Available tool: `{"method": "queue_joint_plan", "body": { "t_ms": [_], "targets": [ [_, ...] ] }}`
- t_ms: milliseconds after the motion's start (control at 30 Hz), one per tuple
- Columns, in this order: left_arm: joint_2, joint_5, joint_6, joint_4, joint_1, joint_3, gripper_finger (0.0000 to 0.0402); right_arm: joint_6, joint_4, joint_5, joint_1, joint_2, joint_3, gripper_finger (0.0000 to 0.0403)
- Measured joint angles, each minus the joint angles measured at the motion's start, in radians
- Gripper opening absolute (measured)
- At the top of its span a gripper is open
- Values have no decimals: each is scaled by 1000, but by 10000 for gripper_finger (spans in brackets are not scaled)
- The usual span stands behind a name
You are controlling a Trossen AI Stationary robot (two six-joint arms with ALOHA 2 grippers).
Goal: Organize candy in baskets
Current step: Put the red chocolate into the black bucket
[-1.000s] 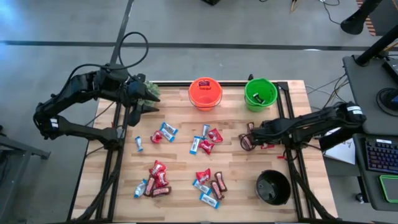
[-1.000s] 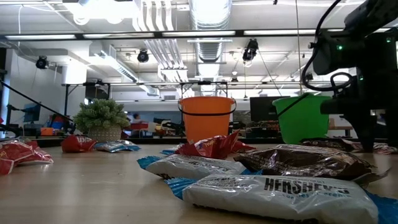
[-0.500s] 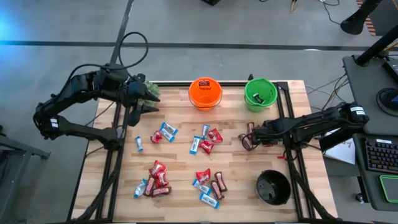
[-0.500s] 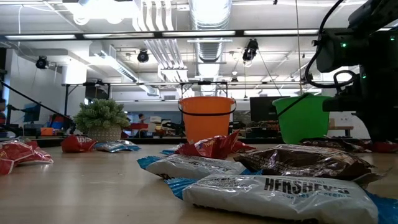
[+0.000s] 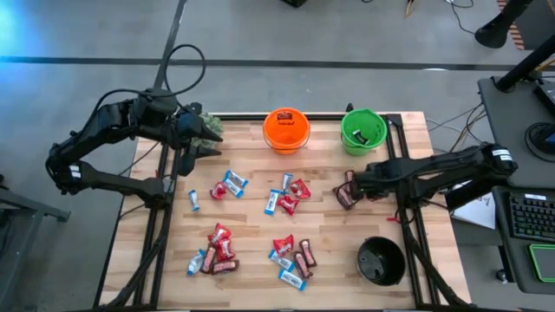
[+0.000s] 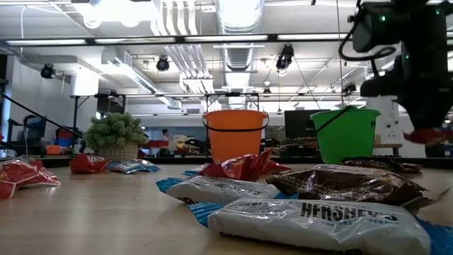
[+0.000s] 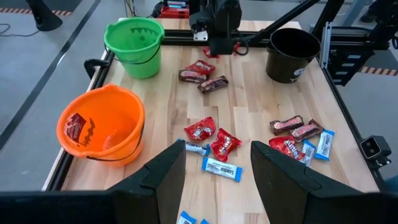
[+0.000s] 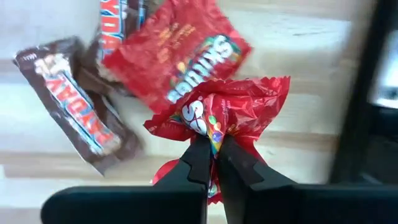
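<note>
My right gripper [image 5: 364,182] hangs over the table's right side, shut on a red crinkly candy packet [image 8: 221,109], which also shows in the low view as the red candy packet [image 6: 425,134]. Below it on the wood lie another red packet [image 8: 177,56] and dark brown bars [image 8: 81,106]. More candy [image 5: 286,198] is scattered over the table's middle and near left. The orange basket [image 5: 286,130] and green basket [image 5: 362,130] stand at the far edge, the black basket [image 5: 381,261] near right. My left gripper [image 7: 217,162] waits open at the far left. My right gripper pinches the red packet's crumpled middle [image 8: 208,127] between its two fingertips, coming from above and pointing down. The packet's ends flare out on both sides of the fingers. It hangs clear of the table, above the candy left lying there.
A small bushy potted plant [image 5: 206,128] stands at the far left corner beside my left arm. The orange basket holds a red packet [image 7: 76,126]. Black metal rails [image 5: 401,165] run along the table's right and far edges. Bare wood [image 5: 338,234] lies between the candy clusters.
My right gripper has risen from the table with the red packet, which has come up off the wood while the other red packet and the brown bars stayed lying where they were.
</note>
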Motion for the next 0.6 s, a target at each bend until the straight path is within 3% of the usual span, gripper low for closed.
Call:
{"method": "queue_joint_plan", "body": {
  "t_ms": [333, 600],
  "targets": [
    [-5, 0, 16, -11, 0, 0, 165, -96, -256, -73, 86, -10, 321, 12],
    [-5, 0, 37, -37, 0, 0, 165, -66, -289, -93, 159, -7, 540, 12]
  ]
}}
